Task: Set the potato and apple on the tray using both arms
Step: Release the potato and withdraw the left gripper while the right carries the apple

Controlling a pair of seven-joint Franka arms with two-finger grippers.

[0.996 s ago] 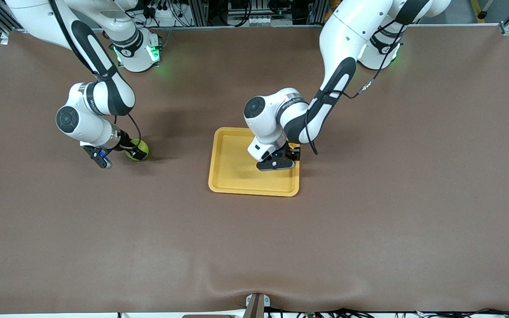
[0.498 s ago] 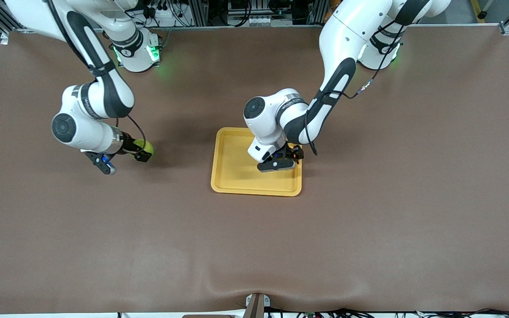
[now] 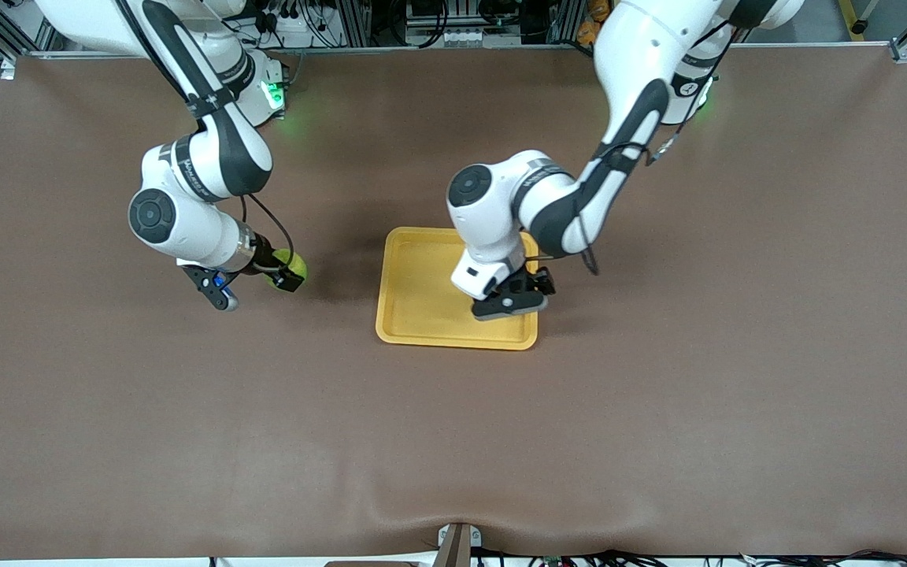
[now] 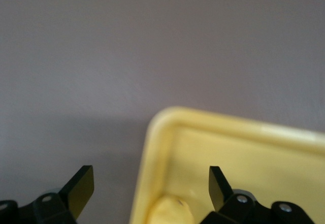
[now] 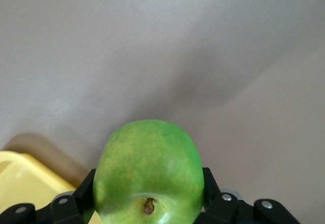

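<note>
The left claw (image 3: 528, 295) is hanging over the tray (image 3: 422, 291), at the tray's corner nearest the left arm's end of the worktop (image 3: 658, 409) and nearest the front camera. Its fingers (image 4: 81, 186) are standing wide apart with nothing between them. In the left wrist view the potato (image 4: 170, 211) is lying in the tray just inside the rim at that corner, below the open claw; only its pale end is showing. In the front view the potato is hiding under the left arm's wrist, so it cannot be picked out there.

The right claw (image 3: 284, 272) is closing tight on the apple (image 3: 294, 266), one finger on each side of the fruit. The right wrist view is showing the apple (image 5: 148, 176) filling the space between the fingers (image 5: 81, 193), stem dimple turned toward the camera, with a corner of the tray (image 5: 25, 183) showing beside it. The claw is holding the apple up over bare worktop, toward the right arm's end.

On the front view's clock face, the apple is sitting at about nine o'clock from the tray, well apart from its rim. The tray itself is lying flat near the middle of the worktop, and the left claw is at about four o'clock from the tray's middle.
</note>
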